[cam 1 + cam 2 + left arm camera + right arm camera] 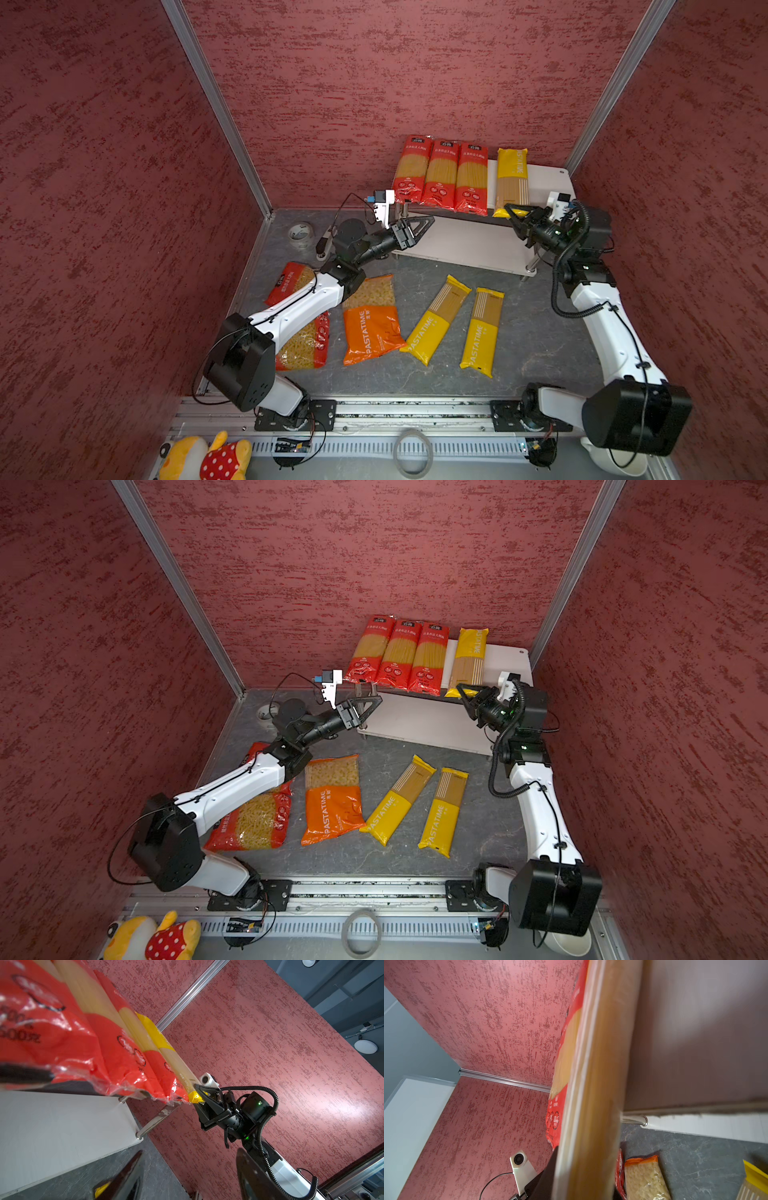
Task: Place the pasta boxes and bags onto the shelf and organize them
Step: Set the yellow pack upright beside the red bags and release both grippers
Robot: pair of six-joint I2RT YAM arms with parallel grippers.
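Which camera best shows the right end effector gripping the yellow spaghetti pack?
Left wrist view: right end effector clamps the yellow spaghetti pack at its end, side-on. Both top views show it from above; right wrist view, only blurred pack.

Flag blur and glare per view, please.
Left wrist view: nearest red spaghetti pack out of focus, glare on its wrap; right tool sharp. Right wrist view: yellow spaghetti pack close to the lens, smeared. Both top views: sharp, even light, slight sheen on the orange PASTATIME pack.
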